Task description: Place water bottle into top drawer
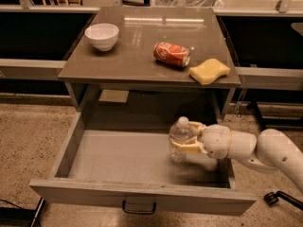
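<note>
Item: small clear ribbed plastic water bottle (179, 134), upright, right of frame centre. It was being released by the cream two-finger claw (187, 137) inside the open grey-brown wooden top drawer (142, 196), right end.

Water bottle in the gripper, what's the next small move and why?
Probably open wider to let it go: the gripper, opening around the small clear white-capped plastic bottle, leaves it upright inside the open grey-brown wooden drawer, its base seemingly on the pale floor.
</note>
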`<action>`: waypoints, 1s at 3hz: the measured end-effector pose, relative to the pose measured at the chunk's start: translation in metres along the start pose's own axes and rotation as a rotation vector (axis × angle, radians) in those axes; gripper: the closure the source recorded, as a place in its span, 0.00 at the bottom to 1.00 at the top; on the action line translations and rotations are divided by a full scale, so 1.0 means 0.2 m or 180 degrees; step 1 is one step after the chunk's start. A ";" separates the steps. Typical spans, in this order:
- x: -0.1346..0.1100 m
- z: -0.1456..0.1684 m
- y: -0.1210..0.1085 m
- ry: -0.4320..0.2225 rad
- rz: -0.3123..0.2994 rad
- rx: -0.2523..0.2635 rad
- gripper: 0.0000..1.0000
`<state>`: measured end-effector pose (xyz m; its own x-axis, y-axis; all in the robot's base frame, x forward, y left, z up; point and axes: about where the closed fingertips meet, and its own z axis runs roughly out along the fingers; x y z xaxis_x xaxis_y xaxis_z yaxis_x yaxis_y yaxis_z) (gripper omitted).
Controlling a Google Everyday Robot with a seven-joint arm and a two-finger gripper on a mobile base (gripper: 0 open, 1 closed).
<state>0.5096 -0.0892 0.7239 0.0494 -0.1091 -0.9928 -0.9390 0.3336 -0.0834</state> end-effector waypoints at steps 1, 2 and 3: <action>0.01 0.00 0.01 -0.0008 0.0007 -0.0017 0.58; 0.01 0.00 0.01 -0.0008 0.0007 -0.0017 0.34; 0.01 0.00 0.01 -0.0008 0.0007 -0.0017 0.11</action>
<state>0.5083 -0.0888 0.7220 0.0483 -0.1060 -0.9932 -0.9409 0.3288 -0.0809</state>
